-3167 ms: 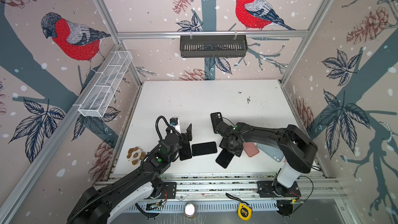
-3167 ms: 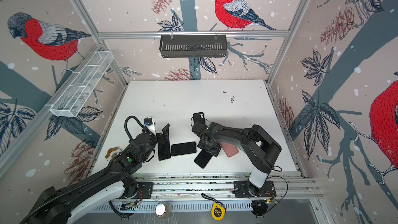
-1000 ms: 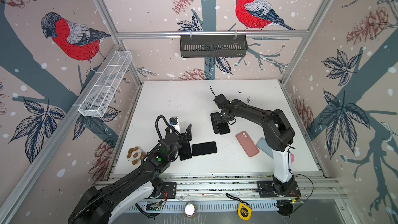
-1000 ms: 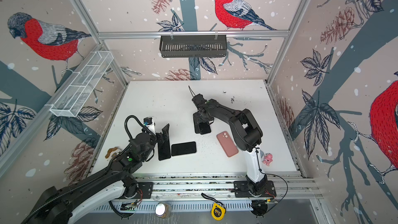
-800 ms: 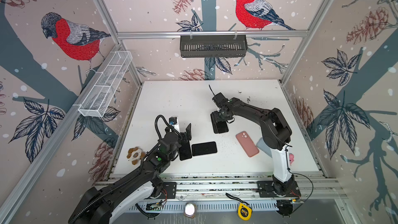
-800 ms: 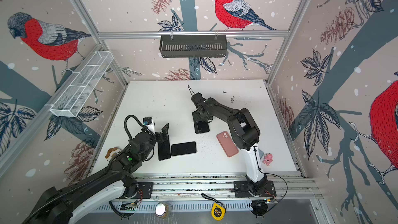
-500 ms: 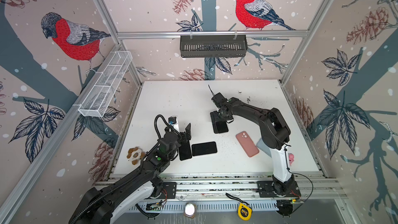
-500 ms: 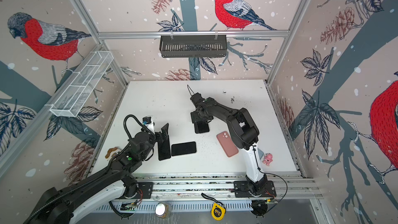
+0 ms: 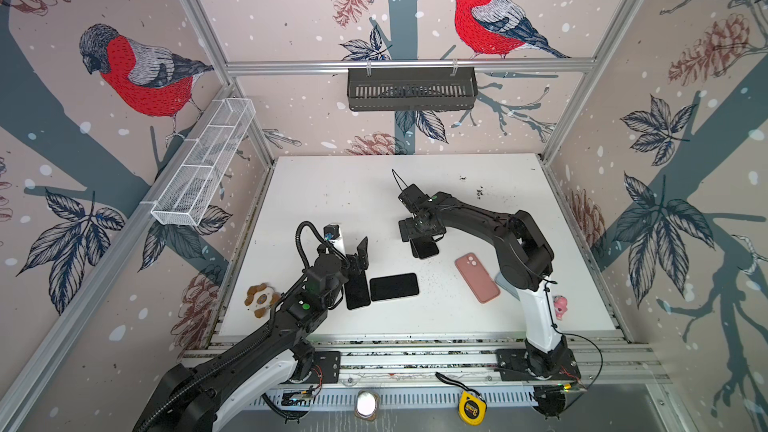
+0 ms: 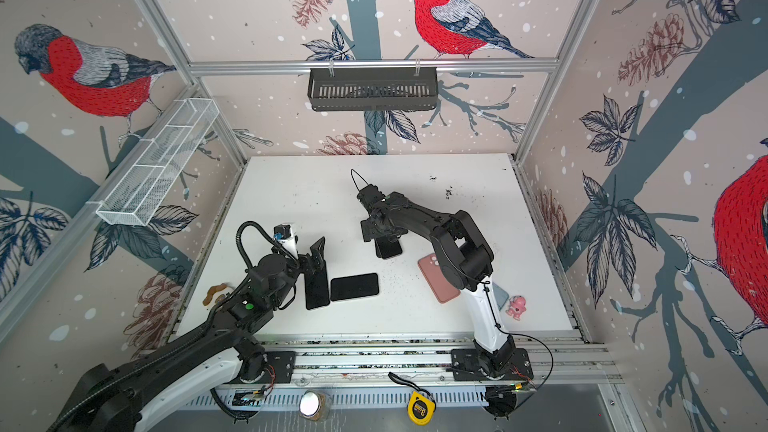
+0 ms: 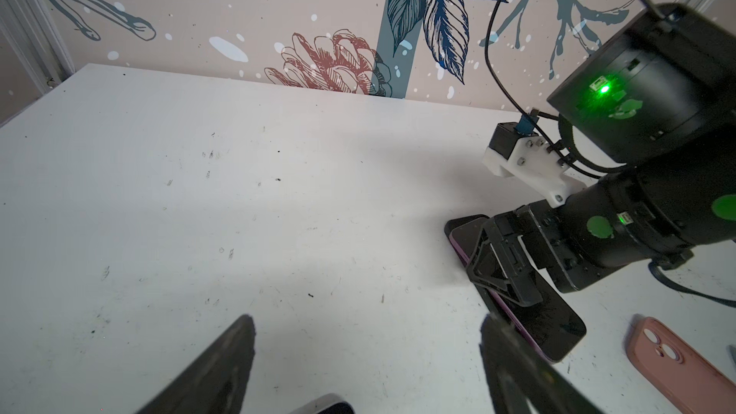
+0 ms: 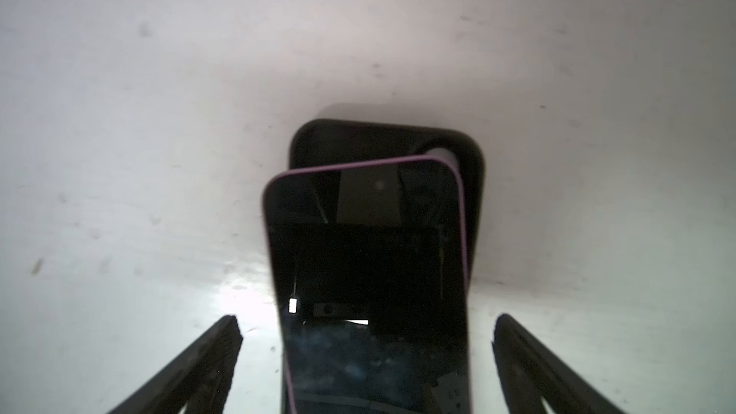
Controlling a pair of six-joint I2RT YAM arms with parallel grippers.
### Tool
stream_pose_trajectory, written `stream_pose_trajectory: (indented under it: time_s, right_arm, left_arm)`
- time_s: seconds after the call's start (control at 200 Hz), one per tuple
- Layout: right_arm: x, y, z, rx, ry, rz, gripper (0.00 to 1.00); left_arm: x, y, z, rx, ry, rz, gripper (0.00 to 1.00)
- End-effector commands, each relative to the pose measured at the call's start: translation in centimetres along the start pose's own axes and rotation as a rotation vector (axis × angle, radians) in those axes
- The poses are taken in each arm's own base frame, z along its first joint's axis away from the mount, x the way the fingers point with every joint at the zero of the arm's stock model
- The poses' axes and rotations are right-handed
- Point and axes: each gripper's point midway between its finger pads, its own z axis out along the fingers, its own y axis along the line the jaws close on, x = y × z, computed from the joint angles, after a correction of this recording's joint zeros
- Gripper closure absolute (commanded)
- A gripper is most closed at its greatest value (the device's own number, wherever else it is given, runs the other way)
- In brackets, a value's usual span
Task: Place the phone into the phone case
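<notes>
Widely open right gripper (image 12: 368, 322) astride the phone (image 12: 366, 256), clear of it.

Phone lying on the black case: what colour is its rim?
Purple; the phone shows it best in the right wrist view.

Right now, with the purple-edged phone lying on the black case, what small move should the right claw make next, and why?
Probably nudge the purple-rimmed black phone square over the black phone case. The right gripper stands open astride the phone, holding nothing, and the phone lies skewed on the case, whose end and one side show beyond it.
</notes>
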Motion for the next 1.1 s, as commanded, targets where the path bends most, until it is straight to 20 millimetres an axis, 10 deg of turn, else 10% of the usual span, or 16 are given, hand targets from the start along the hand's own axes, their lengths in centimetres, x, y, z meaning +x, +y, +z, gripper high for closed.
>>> stream_pose_trajectory:
  time_s: [0.0,0.36,0.866,1.096]
  right_arm:
    - [0.8,-1.7,0.7,0.100,0.018,0.035,0.00]
    - [2.1,-0.6,1.6,0.023,0.048,0.030,0.12]
    - [4.1,2.0,0.5,0.003,0.139,-0.647,0.37]
    - [4.5,4.7,0.1,-0.004,0.099,-0.854,0.28]
  left_arm:
    - [-0.9,-0.1,-0.1,0.009,-0.036,-0.029,0.12]
    - [-0.9,0.0,-0.2,0.009,-0.040,-0.034,0.12]
    - [-0.8,-0.1,0.0,0.010,-0.032,-0.036,0.12]
    - [-0.8,-0.3,0.2,0.020,-0.024,-0.032,0.12]
